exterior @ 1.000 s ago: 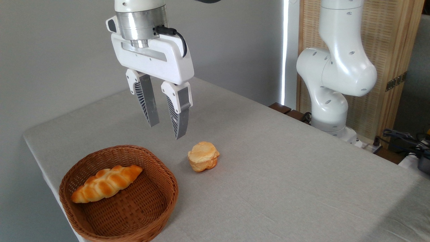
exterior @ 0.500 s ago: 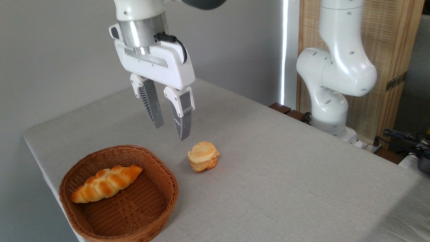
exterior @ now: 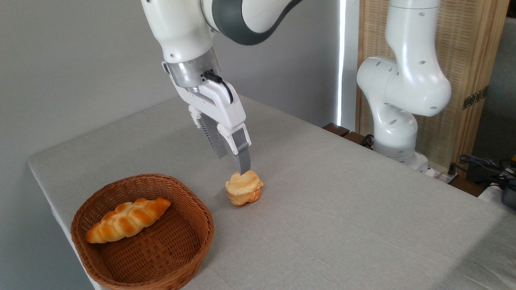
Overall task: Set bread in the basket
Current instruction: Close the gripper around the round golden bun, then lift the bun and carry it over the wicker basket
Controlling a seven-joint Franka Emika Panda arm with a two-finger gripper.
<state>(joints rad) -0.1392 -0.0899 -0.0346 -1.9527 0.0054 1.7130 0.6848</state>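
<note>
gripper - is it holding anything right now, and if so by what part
Nothing is held. The gripper hangs just above the small bun, which sits on the table outside the basket; its fingers are not around the bun.

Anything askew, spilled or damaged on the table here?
Nothing stands out. The bun sits upright on the table, the braided loaf lies inside the basket, and the gripper hovers over the bun.

White arm angled down, claw (exterior: pixel 234 164) tilted, 2 fingers wide apart
</note>
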